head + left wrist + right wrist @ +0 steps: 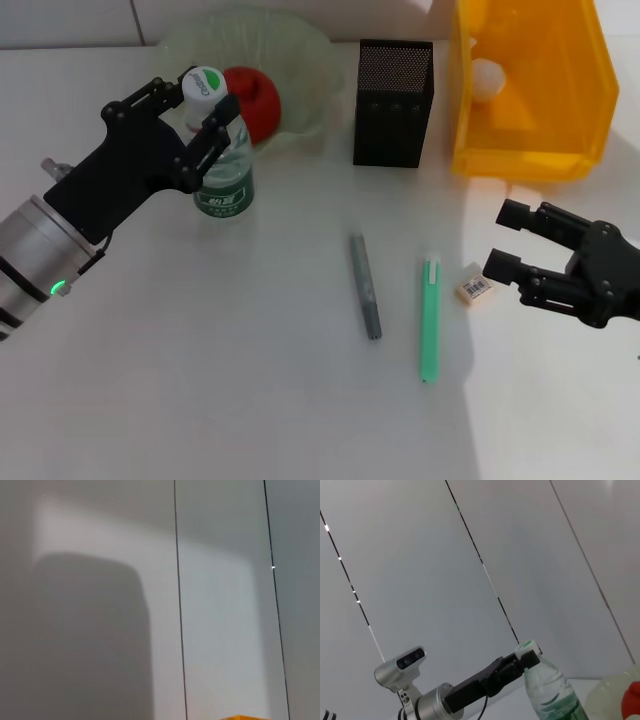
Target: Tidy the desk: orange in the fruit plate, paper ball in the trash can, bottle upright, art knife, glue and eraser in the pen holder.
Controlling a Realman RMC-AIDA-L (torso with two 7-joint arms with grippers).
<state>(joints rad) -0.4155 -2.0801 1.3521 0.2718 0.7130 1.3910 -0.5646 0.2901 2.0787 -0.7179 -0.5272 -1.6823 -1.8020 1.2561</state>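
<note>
Over on the left, the left gripper (pixel 205 115) brackets the neck of the bottle (pixel 224 170), fingers closed on it and holding it. The bottle stands upright on the desk just in front of the fruit plate (pixel 300 60), and the orange (pixel 255 100) already sits in that plate. So the bottle step looks all but done; the judgement is that the left arm now needs to let go cleanly and lift straight up and back, since the plate's ruffled rim lies close behind and a sideways drag could tip the bottle.

Moving to the middle: the pen holder (pixel 393 105) waits at the back, with open desk in front. The art knife (pixel 365 285) and the glue (pixel 430 318) lie side by side, apart, with free room all round for a pick.

On the right, the trash can (pixel 530 90) holds the paper ball (pixel 487 75). The eraser (pixel 474 289) lies just beside the right gripper (pixel 510 243), whose fingers are spread and empty. It probably goes next, a flat, small target calling for a low, careful pinch.
</note>
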